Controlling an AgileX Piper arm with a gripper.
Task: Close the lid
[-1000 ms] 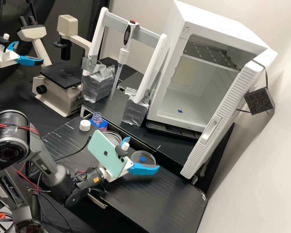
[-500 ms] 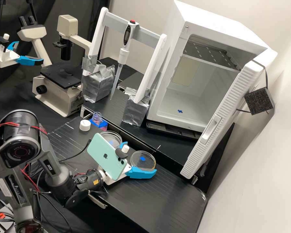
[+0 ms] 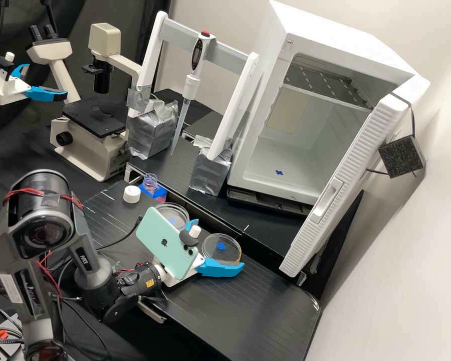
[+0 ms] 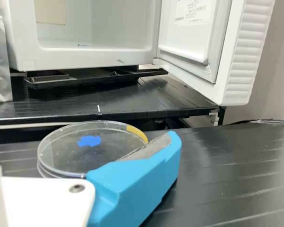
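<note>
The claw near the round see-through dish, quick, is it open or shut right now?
Claw: open, its two blue fingers spread apart, one of them right by the dish.

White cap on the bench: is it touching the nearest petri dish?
Apart: in the high view, black bench lies between the white cap and that petri dish.

On the bench (image 3: pixel 255 311), one dish (image 3: pixel 226 255) is lying just before my pincer (image 3: pixel 218 244), with a second dish (image 3: pixel 180 211) lying to its left. Farther left, a bottle (image 3: pixel 150 181) is sitting in its holder (image 3: pixel 158 194), a cap (image 3: pixel 131 194) resting just beside them. Behind the dishes and to the right, a cabinet (image 3: pixel 335 42) is standing, a shelf (image 3: pixel 325 80) running across inside. Left of the cabinet, a frame (image 3: pixel 153 50) is holding a pipette (image 3: pixel 191 86); left of that, a microscope (image 3: pixel 87 150) is standing.
</note>
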